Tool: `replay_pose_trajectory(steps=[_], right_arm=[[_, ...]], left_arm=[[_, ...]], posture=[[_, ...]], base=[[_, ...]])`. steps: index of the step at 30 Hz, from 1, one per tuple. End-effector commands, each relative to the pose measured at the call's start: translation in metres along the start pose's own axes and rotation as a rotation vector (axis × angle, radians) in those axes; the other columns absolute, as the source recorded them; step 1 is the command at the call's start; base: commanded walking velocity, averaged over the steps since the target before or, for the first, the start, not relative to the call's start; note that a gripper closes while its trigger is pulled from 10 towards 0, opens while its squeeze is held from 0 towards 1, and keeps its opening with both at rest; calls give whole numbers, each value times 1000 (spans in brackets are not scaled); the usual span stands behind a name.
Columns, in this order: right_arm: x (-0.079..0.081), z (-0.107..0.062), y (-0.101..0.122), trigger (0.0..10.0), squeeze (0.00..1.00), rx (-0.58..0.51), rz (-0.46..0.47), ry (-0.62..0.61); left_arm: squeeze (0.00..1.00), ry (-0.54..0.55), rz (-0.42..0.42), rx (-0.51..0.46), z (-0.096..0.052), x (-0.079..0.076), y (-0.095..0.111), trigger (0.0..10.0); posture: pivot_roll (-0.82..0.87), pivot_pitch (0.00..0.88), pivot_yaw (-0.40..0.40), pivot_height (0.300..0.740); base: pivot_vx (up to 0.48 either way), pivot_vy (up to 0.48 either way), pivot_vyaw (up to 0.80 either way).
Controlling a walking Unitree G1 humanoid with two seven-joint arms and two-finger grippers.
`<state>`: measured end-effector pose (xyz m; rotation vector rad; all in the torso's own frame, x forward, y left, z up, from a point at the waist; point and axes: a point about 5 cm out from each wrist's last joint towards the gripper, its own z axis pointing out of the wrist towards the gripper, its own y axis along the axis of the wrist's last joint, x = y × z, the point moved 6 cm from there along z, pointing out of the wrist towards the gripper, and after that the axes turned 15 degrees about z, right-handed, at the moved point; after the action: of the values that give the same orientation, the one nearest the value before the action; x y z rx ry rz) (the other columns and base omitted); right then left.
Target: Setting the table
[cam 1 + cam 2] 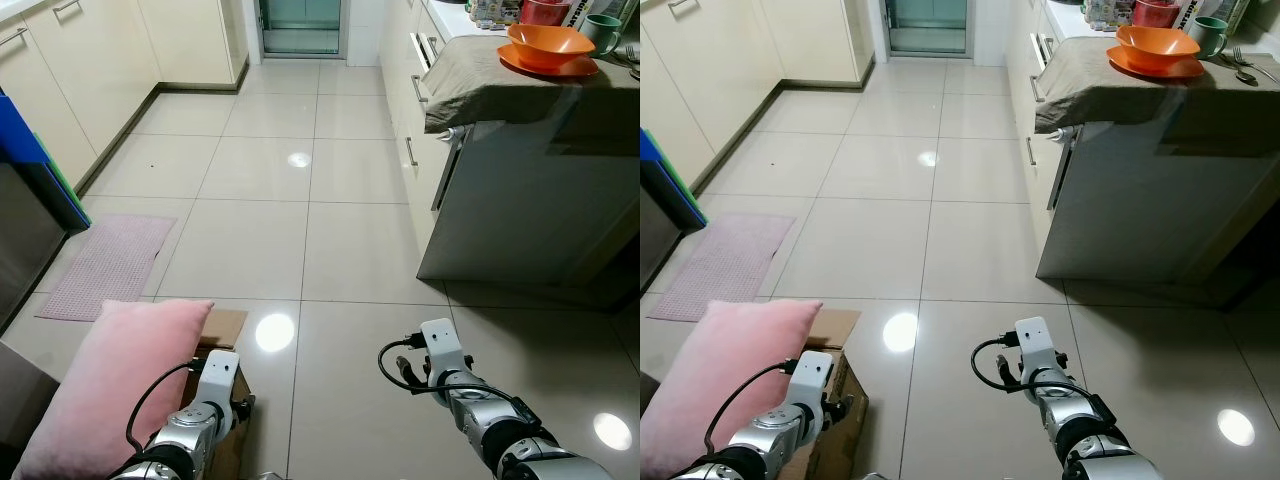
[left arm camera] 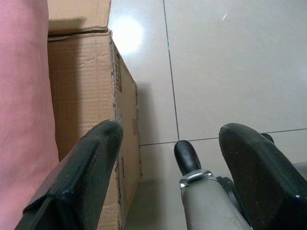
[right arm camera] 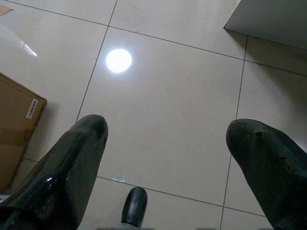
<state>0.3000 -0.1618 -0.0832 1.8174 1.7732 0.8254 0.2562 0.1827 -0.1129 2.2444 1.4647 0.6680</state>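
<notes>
Left arm (image 1: 185, 425): silver, jointed, black cable looped along it; hangs low in front of the body, wrist pointing down at the floor. Left tool (image 2: 168, 143): two long black fingers spread wide, nothing between them; poised above the edge of a brown corrugated cardboard box (image 2: 84, 96) and the tile beside it.

Right arm (image 1: 480, 405): silver, same build, black cable at the wrist; also lowered and angled down. Right tool (image 3: 168, 139): black fingers spread wide, holding nothing, over bare tile.

Floor (image 1: 260, 170): large glossy beige tiles with thin dark grout lines, ceiling lights reflected as round white spots. A flat pale pink woven mat (image 1: 105, 265) lies by the left-hand cabinets.

Room: narrow kitchen, cream cabinet fronts (image 1: 80, 70) with metal bar handles along both sides, glazed door (image 1: 300, 25) at the far end.

Desk (image 1: 530, 170): white-sided unit at far right, its top draped with a grey-brown cloth (image 1: 470, 80).

Task items, all on the desk, well apart from both tools: shiny orange plastic bowl (image 1: 548, 44) standing in an orange plate (image 1: 560, 68); green mug (image 1: 603, 30) just beside them; metal cutlery (image 1: 1240, 65) on the cloth near the mug.

Soft pink fabric cushion (image 1: 110, 385): rests tilted against the cardboard box, just beside the left arm.
</notes>
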Motion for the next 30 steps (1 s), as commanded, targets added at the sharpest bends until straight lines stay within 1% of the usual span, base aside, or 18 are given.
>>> replay_pose_trajectory(steps=[1,2,3,4,5,6,9,11,13,14,15,16,17,20,22,23,25,30], right_arm=[[151,-34,121,10000,0,-409,-66,573],[151,-34,121,10000,0,-409,-66,573],[149,-32,119,10000,0,-405,-51,559],[147,-32,116,10000,0,-404,-18,553],[147,-32,116,10000,0,-404,-18,553],[149,-34,114,10000,0,-405,-29,562],[152,-35,113,10000,0,-402,-38,582],[148,-35,118,10000,0,-414,-30,572],[146,-34,123,10000,0,-419,-18,565],[144,-32,127,10000,0,-426,-24,547],[144,-32,129,10000,0,-434,-27,545],[144,-32,129,10000,0,-434,-27,545],[147,-34,132,10000,0,-445,-30,557],[150,-35,132,10000,0,-447,-33,569],[152,-36,132,10000,0,-452,-61,564],[153,-36,132,10000,0,-448,-57,569],[154,-35,131,10000,0,-416,-40,580],[154,-35,131,10000,0,-416,-40,580]], left_arm=[[0,-12,-118,-789,-98,19,173,10000],[0,-12,-118,-789,-98,19,173,10000],[0,-8,-138,-789,-98,20,173,10000],[0,-10,-153,-797,-98,20,174,10000],[0,-10,-153,-797,-98,20,174,10000],[0,19,-141,-793,-95,21,170,10000],[0,17,-158,-799,-95,19,169,10000],[0,90,-165,-827,-97,29,173,10000],[0,116,-179,-831,-98,36,173,10000],[0,147,-214,-829,-100,42,168,10000],[0,157,-227,-841,-104,43,167,10000],[0,157,-227,-841,-104,43,167,10000],[0,174,-198,-860,-109,41,167,10000],[0,187,-184,-860,-109,41,167,10000],[0,167,-217,-858,-108,38,167,10000],[0,161,-223,-856,-107,38,167,10000],[0,155,-214,-863,-107,37,168,10000],[0,155,-214,-863,-107,37,168,10000]], posture=[[-84,0,79,740],[-84,0,79,740],[-88,0,90,740],[-89,0,88,740],[-89,0,88,740],[-88,0,88,740],[-82,0,87,740],[-69,0,66,740],[-61,19,61,740],[-44,27,38,740],[-43,32,36,740],[-43,32,36,740],[-40,47,31,740],[-41,49,27,740],[-44,44,23,740],[-47,41,25,740],[-52,37,29,740],[-52,37,29,740]], base=[[0,0,0],[0,0,0],[0,0,0],[0,0,0],[0,0,0],[0,0,0],[0,0,0],[0,0,0],[0,0,0],[0,0,0],[0,0,0],[0,0,0],[0,0,0],[0,0,0],[0,0,0],[0,0,0],[0,0,0],[0,0,0]])
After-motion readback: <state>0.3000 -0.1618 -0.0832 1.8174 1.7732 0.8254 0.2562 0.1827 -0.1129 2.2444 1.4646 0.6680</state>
